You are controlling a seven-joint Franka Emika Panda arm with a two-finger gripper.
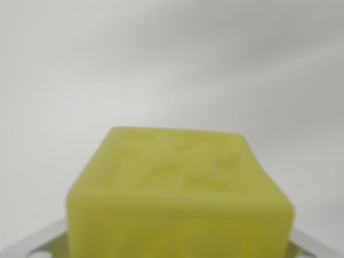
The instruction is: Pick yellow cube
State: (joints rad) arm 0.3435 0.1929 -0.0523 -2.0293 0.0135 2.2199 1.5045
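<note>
No text can be read; the yellow cube (180, 199) bears a blurred raised relief, illegible.

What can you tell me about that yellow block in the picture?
The yellow cube fills the lower middle of the wrist view, close up and blurred. It is yellow-green and looks slightly translucent, like soft plastic or rubber, with rounded edges. Its top face carries a raised pattern, too blurred to read. The top and front faces show. Pale metal-looking parts peek out at both lower corners beside it; whether they touch it cannot be told. Behind it is a plain light grey surface.
</note>
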